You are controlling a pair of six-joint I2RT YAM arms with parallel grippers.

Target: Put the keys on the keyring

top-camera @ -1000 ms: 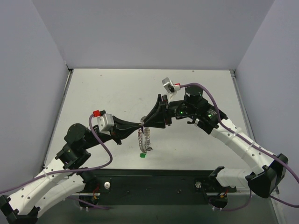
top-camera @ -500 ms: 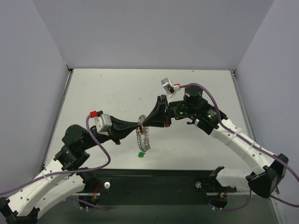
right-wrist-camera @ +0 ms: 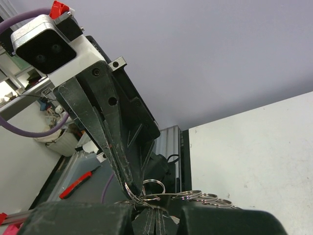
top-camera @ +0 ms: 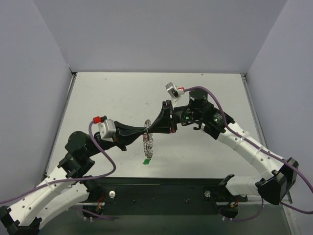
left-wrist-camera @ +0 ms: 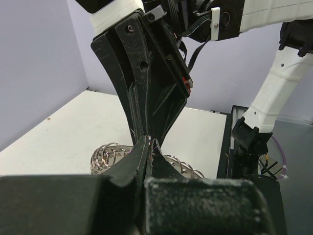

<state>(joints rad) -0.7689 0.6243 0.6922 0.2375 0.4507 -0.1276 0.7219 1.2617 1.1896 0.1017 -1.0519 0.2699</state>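
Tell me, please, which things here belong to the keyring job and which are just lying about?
Belonging to the job:
- keyring, pinched where both arms' shut jaws meet
- green tag at its lower end

Just there:
- table
- purple cables
- red-handled item beyond the table edge

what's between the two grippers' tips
Only the top of the keyring. In the top view the left gripper and right gripper meet tip to tip, both shut on it, the rest hanging below.
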